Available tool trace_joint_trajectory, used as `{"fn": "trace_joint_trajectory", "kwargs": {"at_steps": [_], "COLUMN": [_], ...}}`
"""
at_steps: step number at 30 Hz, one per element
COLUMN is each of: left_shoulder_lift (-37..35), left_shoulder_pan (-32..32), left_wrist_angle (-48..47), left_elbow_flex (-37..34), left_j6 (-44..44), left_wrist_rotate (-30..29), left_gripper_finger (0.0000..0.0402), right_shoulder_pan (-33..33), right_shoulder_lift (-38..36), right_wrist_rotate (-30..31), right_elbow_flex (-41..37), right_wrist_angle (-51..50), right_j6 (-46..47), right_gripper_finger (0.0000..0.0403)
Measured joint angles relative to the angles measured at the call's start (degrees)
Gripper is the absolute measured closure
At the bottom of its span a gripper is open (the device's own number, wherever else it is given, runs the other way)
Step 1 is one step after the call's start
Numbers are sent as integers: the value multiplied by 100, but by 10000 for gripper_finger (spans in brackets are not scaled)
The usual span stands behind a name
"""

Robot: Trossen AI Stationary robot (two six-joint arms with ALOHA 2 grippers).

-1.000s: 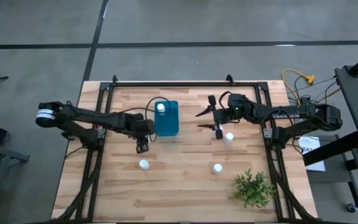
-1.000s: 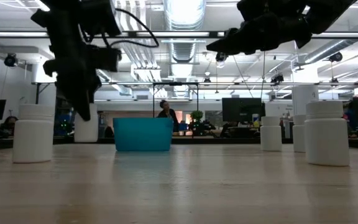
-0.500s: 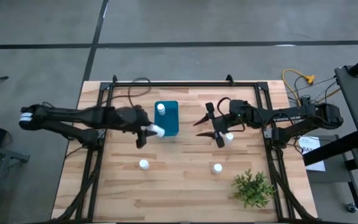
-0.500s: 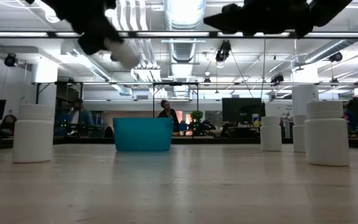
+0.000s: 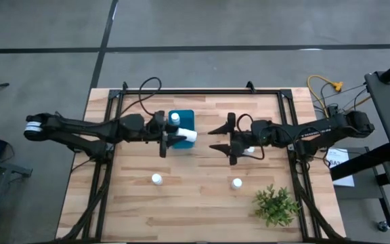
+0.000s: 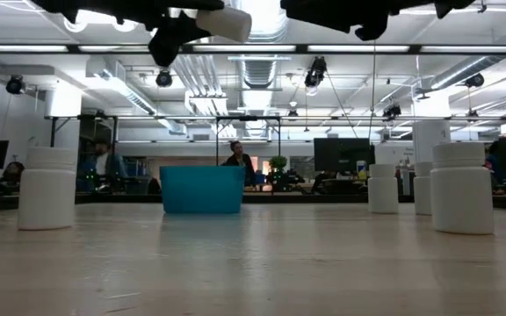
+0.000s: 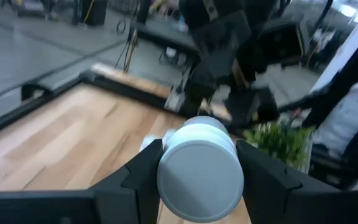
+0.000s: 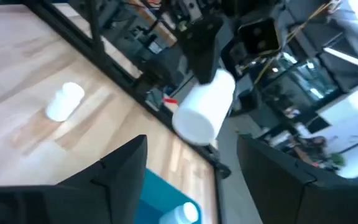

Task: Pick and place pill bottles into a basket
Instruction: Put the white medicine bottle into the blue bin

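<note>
My left gripper (image 5: 173, 138) is shut on a white pill bottle (image 5: 186, 135) and carries it high above the near part of the blue basket (image 5: 183, 122). Another bottle (image 5: 175, 117) stands inside the basket. My right gripper (image 5: 219, 138) hovers open and level just right of the basket, facing the held bottle (image 8: 204, 109), with nothing between its fingers. Two bottles (image 5: 156, 179) (image 5: 236, 183) stand on the table nearer the front. A third (image 5: 250, 150) stands under the right arm. My left gripper pinches the bottle's round sides (image 7: 166, 168) between its two fingers. The fingers come level from the table's left and lie along the bottle. The bottle lies on its side, lifted clear, its free end (image 5: 194, 135) pointing toward the table's right edge.
A green plant (image 5: 275, 205) stands at the near right corner. A dark metal frame (image 5: 202, 90) runs along the table's far and side edges. In the low view several bottles (image 6: 46, 187) (image 6: 461, 187) stand to either side of the basket (image 6: 202, 190).
My left gripper has risen from the table left of the basket and tipped from pointing down to level. The bottle has turned from upright onto its side and now hangs over the basket. My right gripper has swung toward the near edge and rolled.
</note>
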Motion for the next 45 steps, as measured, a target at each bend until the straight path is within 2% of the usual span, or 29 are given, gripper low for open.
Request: {"fn": "trace_joint_trajectory", "kwargs": {"at_steps": [4,9,21,27,30,33,39,45], "left_shoulder_lift": [386,927,1343,1296,1086,799,378,402], "left_shoulder_pan": [2,2,17,29,115,204,216,280], "left_wrist_angle": [1087,2456,3224,3217,2857,1720,-1003,-2512], "left_elbow_flex": [-139,-224,-240,-292,-328,-293,143,755], "left_j6": [-2,4,42,176,209,477,927,1093], "left_wrist_rotate": [-60,-87,-85,-87,-93,-363,-953,-1196], "left_gripper_finger": [244,244,245,245,245,245,245,245], "right_shoulder_pan": [118,142,203,254,269,282,280,278], "right_shoulder_lift": [5,5,1,1,-5,-8,-10,-10], "right_wrist_rotate": [428,636,740,885,964,1174,1184,1184], "right_elbow_flex": [97,134,185,257,258,258,258,258], "right_wrist_angle": [-7,-14,-1,-33,-53,-89,-106,-133], "right_j6": [-74,-177,-162,-177,-178,-181,-132,149], "right_gripper_finger": [145,136,131,132,132,131,135,137]}}
